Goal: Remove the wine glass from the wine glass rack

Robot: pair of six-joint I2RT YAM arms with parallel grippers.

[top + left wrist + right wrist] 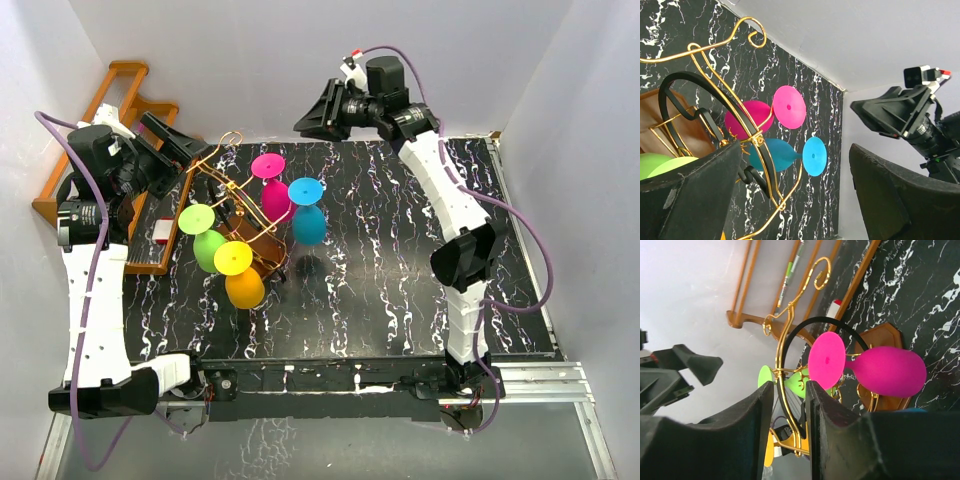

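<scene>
We had the left end effector [796, 165] spread wide near the wine glass rack [232, 190], the right end effector [789, 390] slightly parted, empty.

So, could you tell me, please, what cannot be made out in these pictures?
Left wrist view: the orange glass is almost wholly behind a finger of the left gripper.
Right wrist view: the blue glass is only a sliver behind a finger of the right gripper.
Top view: the rack's base is partly hidden under the green glass and pink glass.
</scene>
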